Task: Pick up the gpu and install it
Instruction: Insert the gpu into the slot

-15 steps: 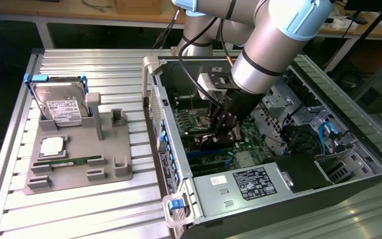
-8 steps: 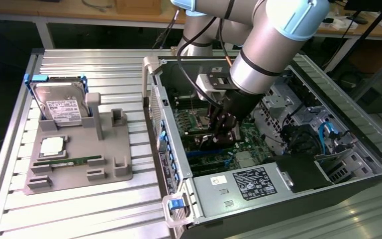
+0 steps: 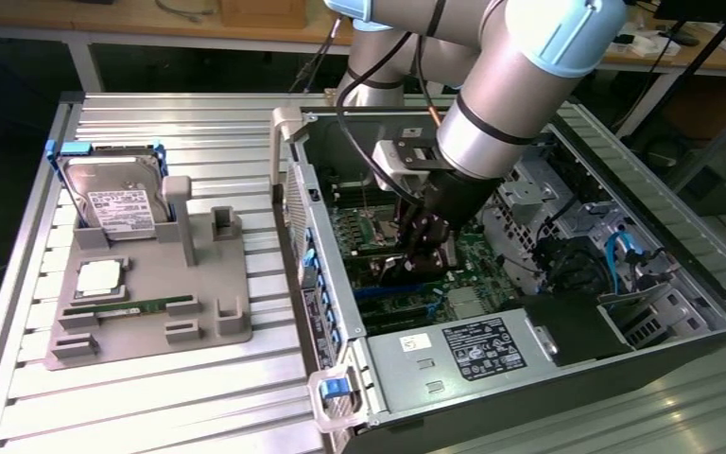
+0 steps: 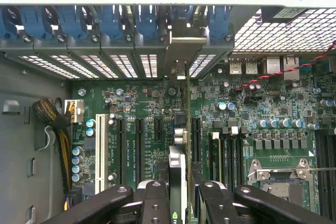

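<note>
- Pincer [image 4: 184, 203]: clenched on the gpu [image 4: 181, 156]. One finger [image 4: 157, 203] sits on each flat face, and the card stands on edge between them.
- Where the card is: inside the open computer case [image 3: 665, 312], low over the motherboard [image 4: 136, 108]. It is well away from the grey fixture tray [image 3: 148, 326] on the exterior view's left.
- Key relation: the card's long axis runs straight out from the pincer to the case's rear wall. Its silver bracket [image 4: 185, 40] meets that wall among the blue retaining clips [image 4: 110, 22].
- The card's edge lies parallel to the black expansion slots [image 4: 122, 145], just beside the one at [image 4: 196, 140]. You cannot tell from here whether the edge connector is in a slot or only above one.
- On the tray: the hard drive [image 3: 117, 203] and the RAM stick [image 3: 129, 307].
- Writing: the white labels on the hard drive and on the power supply [image 3: 464, 345] carry print too small to read. The same goes for the board's silkscreen, and no brand can be made out.
</note>
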Robot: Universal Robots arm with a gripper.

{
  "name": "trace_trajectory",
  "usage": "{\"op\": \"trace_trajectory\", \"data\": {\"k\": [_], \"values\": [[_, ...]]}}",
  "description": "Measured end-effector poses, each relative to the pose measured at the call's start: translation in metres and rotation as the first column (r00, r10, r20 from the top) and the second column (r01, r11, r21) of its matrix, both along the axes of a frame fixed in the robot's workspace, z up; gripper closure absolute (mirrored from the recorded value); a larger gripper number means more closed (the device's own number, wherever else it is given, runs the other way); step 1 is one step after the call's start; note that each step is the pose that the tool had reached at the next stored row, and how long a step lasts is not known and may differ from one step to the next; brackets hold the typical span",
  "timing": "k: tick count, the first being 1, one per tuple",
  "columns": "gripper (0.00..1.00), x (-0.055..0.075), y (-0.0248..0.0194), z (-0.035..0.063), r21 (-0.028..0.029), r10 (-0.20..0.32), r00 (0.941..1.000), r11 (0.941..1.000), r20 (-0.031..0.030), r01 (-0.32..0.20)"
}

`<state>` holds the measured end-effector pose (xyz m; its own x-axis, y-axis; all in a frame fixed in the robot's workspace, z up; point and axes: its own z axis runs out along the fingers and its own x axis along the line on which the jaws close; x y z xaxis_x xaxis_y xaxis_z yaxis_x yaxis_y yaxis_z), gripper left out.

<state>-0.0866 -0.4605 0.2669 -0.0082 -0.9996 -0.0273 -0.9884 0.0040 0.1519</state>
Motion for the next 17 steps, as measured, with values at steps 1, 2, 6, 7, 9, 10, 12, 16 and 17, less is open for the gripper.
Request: {"op": "trace_trajectory", "data": {"k": [1, 2, 6, 7, 9, 10, 12, 16, 17], "values": [[0.73, 0.0000, 0.0000, 0.0001, 0.0000, 0.000, 1.0000, 1.0000, 0.0000, 0.000], [0.73, 0.0000, 0.0000, 0.0004, 0.0001, 0.000, 1.0000, 1.0000, 0.0000, 0.000], [0.73, -0.0001, 0.0000, 0.0027, 0.0001, 0.000, 1.0000, 1.0000, -0.0001, 0.000], [0.73, -0.0001, 0.0000, 0.0032, 0.0001, 0.000, 1.0000, 1.0000, 0.0000, 0.000], [0.73, -0.0001, 0.0000, 0.0033, 0.0004, 0.000, 1.0000, 1.0000, 0.0002, 0.000], [0.73, -0.0001, 0.0000, 0.0034, 0.0003, 0.000, 1.0000, 1.0000, 0.0002, 0.000], [0.73, -0.0001, 0.0000, 0.0036, 0.0000, 0.000, 1.0000, 1.0000, 0.0000, 0.000], [0.73, -0.0002, 0.0000, 0.0036, 0.0000, 0.000, 1.0000, 1.0000, 0.0001, 0.000], [0.73, -0.0005, 0.0000, 0.0036, -0.0001, 0.000, 1.0000, 1.0000, 0.0008, 0.000]]}}
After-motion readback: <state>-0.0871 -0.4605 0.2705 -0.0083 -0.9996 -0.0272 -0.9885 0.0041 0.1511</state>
